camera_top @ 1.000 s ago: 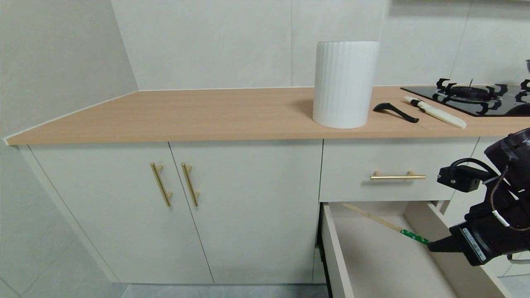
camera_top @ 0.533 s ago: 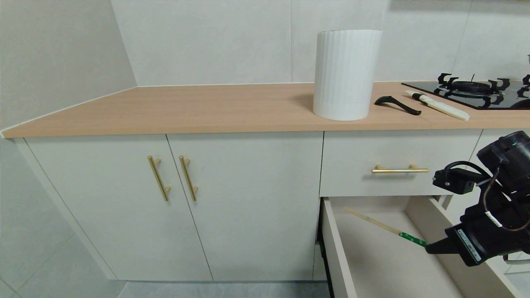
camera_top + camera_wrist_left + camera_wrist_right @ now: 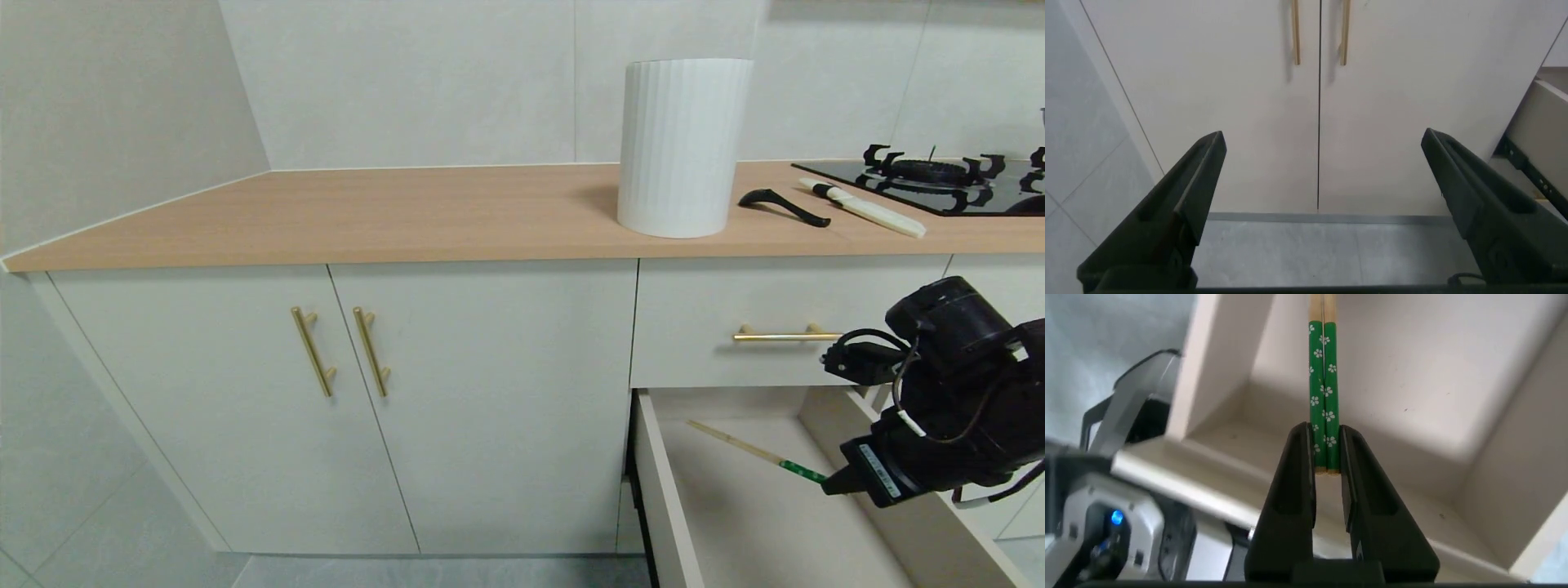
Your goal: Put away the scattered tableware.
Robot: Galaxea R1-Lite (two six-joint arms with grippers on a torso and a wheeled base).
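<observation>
My right gripper (image 3: 831, 483) hangs over the open lower drawer (image 3: 663, 490), shut on the green flowered end of a pair of wooden chopsticks (image 3: 755, 452). The chopsticks slant up and away toward the drawer's back. In the right wrist view the chopsticks (image 3: 1322, 392) are pinched between the two black fingers (image 3: 1295, 490), with the gripper (image 3: 1327, 464) above the pale drawer floor. On the counter lie a black-handled utensil (image 3: 782, 207) and a cream knife (image 3: 862, 207) beside the stove. My left gripper (image 3: 1323, 204) is open, facing the cabinet doors (image 3: 1319, 98) low near the floor.
A tall white ribbed canister (image 3: 682, 147) stands on the wooden counter (image 3: 367, 212). A black gas hob (image 3: 939, 184) sits at the right. The upper drawer (image 3: 784, 331) with a gold handle is closed above the open one. Two cabinet doors (image 3: 343, 400) are closed at left.
My right arm has moved left and slightly down over the drawer, carrying the chopsticks with it. The head camera dipped between the first two frames.
</observation>
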